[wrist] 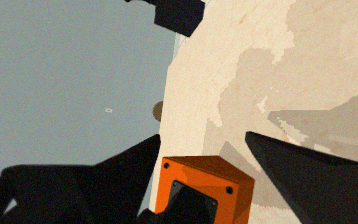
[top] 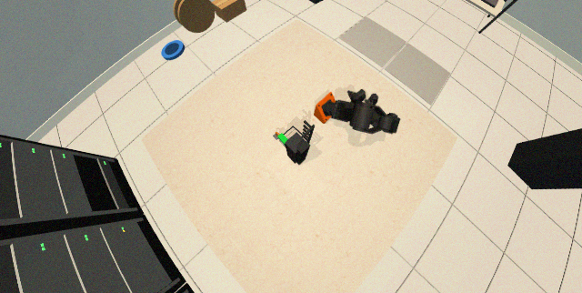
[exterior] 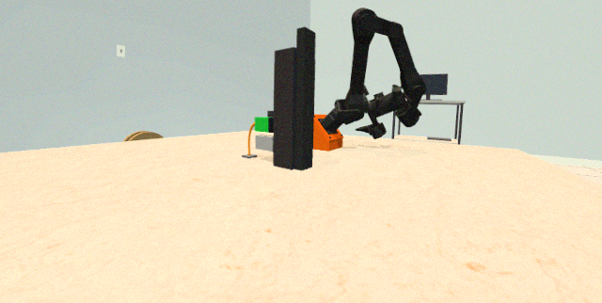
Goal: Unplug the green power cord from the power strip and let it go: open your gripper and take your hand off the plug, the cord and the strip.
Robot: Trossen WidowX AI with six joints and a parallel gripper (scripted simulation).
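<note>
The green plug (top: 282,138) (exterior: 262,124) stands out on the left side of the black upright blocks (top: 297,146) (exterior: 293,110). An orange cord (exterior: 249,139) curves from it down to a small grey plate (exterior: 249,156). A grey box (exterior: 264,142) sits low under the plug. The blocks hide the plug's inner end, so I cannot tell how it is seated or which part is the power strip. My gripper (wrist: 201,137) is open and empty, folded back by my arm's base, well away from plug and cord. The wrist view does not show the plug.
My orange base (top: 324,107) (exterior: 327,134) (wrist: 205,172) stands right of the black blocks and also shows between my fingers in the wrist view. A row of thin black prongs (top: 308,132) stands between blocks and base. Dark cabinets (top: 36,184) stand off to the left.
</note>
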